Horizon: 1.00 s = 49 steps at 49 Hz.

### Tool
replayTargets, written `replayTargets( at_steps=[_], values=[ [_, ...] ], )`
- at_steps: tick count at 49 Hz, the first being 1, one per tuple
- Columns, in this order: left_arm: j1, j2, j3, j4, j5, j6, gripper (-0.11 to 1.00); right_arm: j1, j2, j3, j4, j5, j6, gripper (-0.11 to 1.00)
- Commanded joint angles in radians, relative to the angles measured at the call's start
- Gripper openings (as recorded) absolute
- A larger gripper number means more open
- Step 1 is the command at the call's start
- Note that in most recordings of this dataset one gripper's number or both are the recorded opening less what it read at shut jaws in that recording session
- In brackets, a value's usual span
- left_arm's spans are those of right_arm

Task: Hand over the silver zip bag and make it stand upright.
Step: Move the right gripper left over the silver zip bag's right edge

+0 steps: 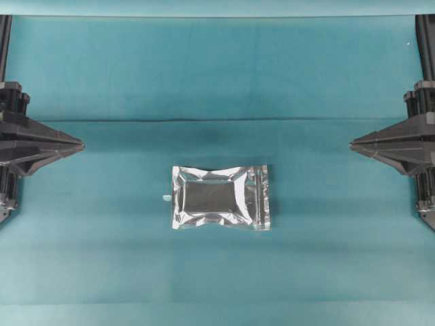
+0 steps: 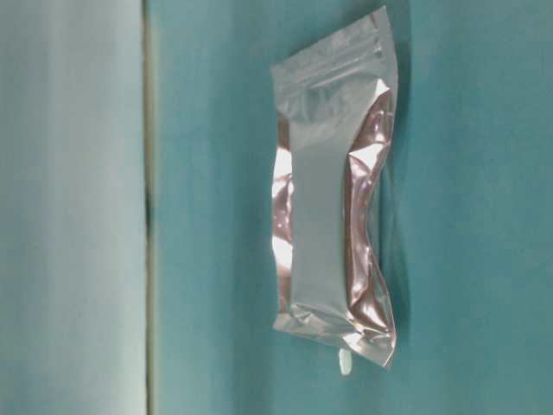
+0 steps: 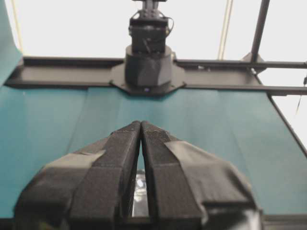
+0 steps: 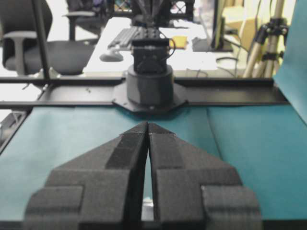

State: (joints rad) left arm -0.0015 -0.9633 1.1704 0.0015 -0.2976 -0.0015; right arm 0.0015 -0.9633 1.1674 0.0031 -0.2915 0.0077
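My left gripper [image 3: 140,125]: jaws drawn together, tips meeting, only a thin slit between the pads further back; nothing in them. My right gripper [image 4: 147,125]: same, tips touching, empty. In the overhead view both point inward from opposite table edges, left gripper [image 1: 80,145] and right gripper [image 1: 353,144] level with each other, arms tucked back at the sides, well apart from the bag.

The silver zip bag [image 1: 220,197] lies flat on the teal table cover [image 1: 217,81], near the centre between the two grippers. Zip strip at the end toward my right arm, puffed middle up. A small pale fleck [image 1: 166,197] just off its left edge. Table-level view shows the bag [image 2: 333,194] crinkled, touched by neither gripper.
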Motion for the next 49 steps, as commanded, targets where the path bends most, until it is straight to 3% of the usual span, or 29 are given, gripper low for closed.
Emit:
replayTargets(
  at_steps=[1, 9, 16, 25, 37, 44, 49],
  values=[
    [-0.02, 0.04, -0.038, 0.017, -0.002, -0.012, 0.14, 0.008, 0.008, -0.02, 0.005, -0.005, 0.011, 0.15],
    [-0.025, 0.094, -0.084, 0.017, -0.012, -0.011, 0.01, 0.008, 0.064, -0.041, 0.17, 0.106, 0.115, 0.05],
    [-0.025, 0.124, -0.114, 0.017, -0.011, -0.009, 0.01, 0.009, 0.13, -0.049, 0.238, 0.179, 0.242, 0.03],
    [-0.025, 0.175, -0.132, 0.017, -0.009, -0.011, 0.01, -0.002, 0.222, -0.054, 0.278, 0.192, 0.431, 0.03],
    [-0.025, 0.204, -0.141, 0.017, -0.008, -0.011, 0.01, -0.009, 0.4, -0.063, 0.281, 0.192, 0.672, 0.04],
    [-0.025, 0.199, -0.146, 0.017, -0.012, -0.011, 0.01, -0.005, 0.517, -0.071, 0.281, 0.192, 0.773, 0.11],
    [-0.025, 0.198, -0.155, 0.017, -0.009, -0.011, 0.01, -0.003, 0.581, -0.089, 0.281, 0.187, 0.827, 0.22]
  ],
)
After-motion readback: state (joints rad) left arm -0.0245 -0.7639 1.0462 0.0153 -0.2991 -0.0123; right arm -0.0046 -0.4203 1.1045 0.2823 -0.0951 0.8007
